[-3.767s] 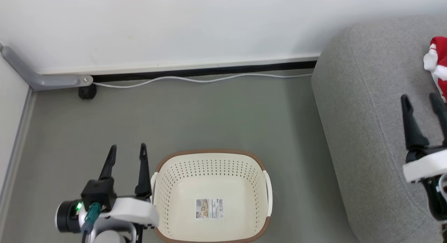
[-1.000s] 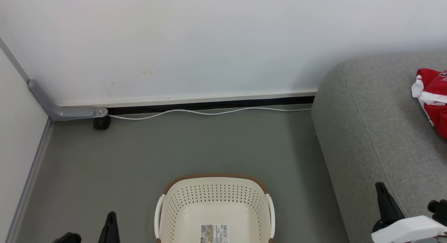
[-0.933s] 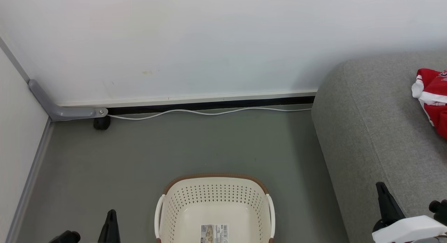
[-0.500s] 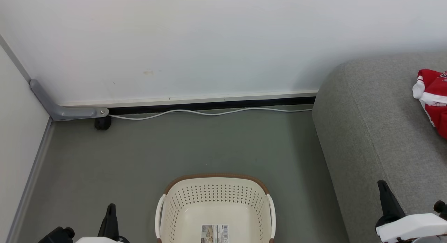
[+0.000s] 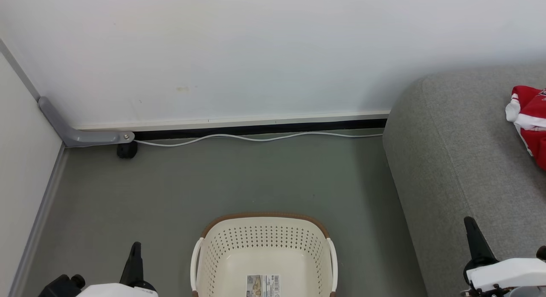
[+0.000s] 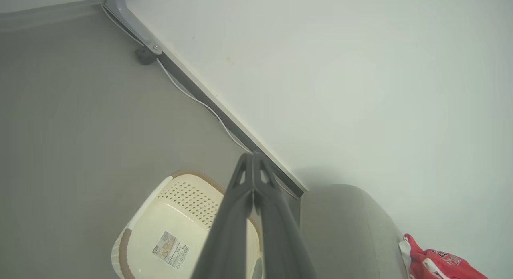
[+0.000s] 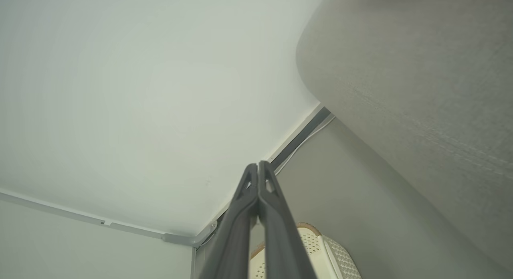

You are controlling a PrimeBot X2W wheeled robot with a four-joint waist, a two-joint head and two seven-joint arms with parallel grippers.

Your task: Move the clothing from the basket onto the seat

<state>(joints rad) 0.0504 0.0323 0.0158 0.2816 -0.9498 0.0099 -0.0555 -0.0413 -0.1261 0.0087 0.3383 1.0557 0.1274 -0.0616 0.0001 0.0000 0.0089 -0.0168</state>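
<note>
Grippers first: the left gripper (image 6: 253, 155) and right gripper (image 7: 258, 164) each have their fingers pressed together, holding nothing. Both sit low at the near edge, pointing toward the far wall. Between them the laundry basket (image 5: 264, 216) stands on the floor; what shows of its inside is bare down to the bottom label (image 5: 265, 285). Right of it rises the grey sofa (image 5: 448, 160). Red-and-white clothing (image 5: 529, 126) lies on its seat, far right, ahead of the right gripper, the nearer arm. Judgement: transfer appears not yet done; a further reach seems required.
</note>
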